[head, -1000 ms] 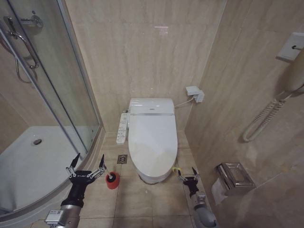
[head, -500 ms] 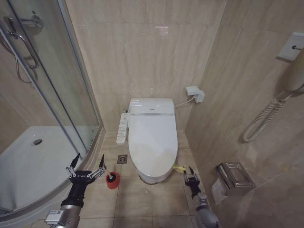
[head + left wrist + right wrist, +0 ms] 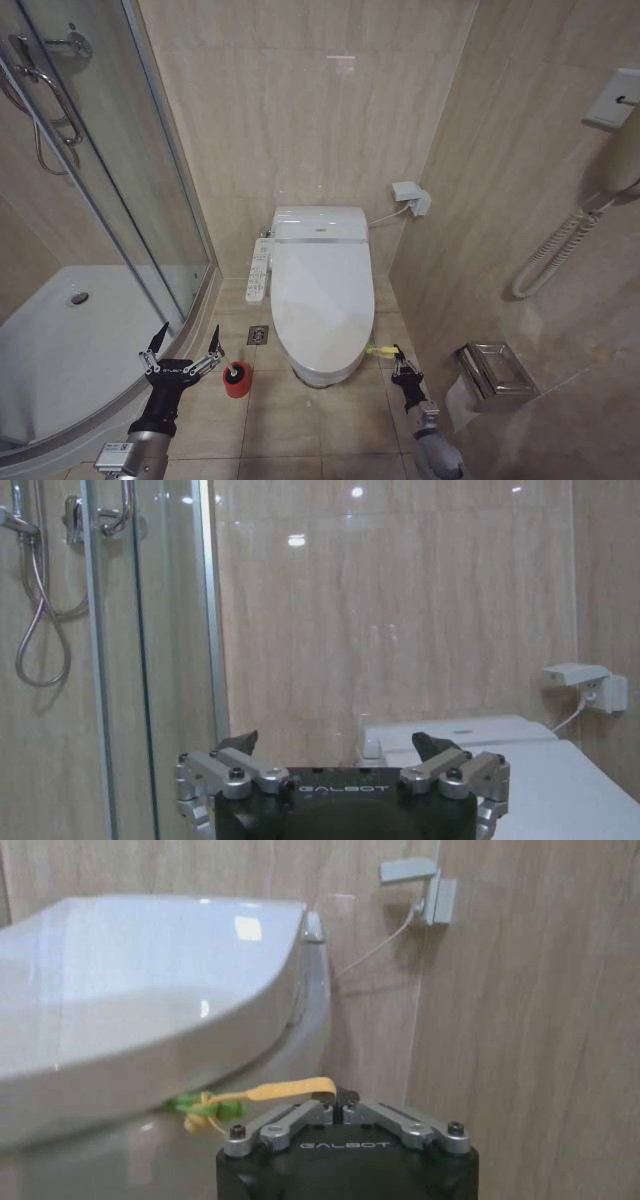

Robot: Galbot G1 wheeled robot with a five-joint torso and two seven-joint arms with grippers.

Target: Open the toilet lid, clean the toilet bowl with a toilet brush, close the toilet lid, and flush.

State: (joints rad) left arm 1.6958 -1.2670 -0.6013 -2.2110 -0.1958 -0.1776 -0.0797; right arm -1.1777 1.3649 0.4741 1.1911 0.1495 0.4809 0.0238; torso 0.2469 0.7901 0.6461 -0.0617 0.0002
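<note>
Pinching the yellow-green band (image 3: 290, 1090) in clenched fingers, right gripper (image 3: 404, 371) readies to lift the toilet lid (image 3: 322, 297); left gripper (image 3: 182, 352) hovers released

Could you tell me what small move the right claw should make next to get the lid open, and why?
Probably lift gently, drawing the yellow-green band upward. The right claw appears shut on that band at the front edge of the toilet lid, which lies closed over the toilet bowl. The left claw hovers open near the toilet brush.
</note>
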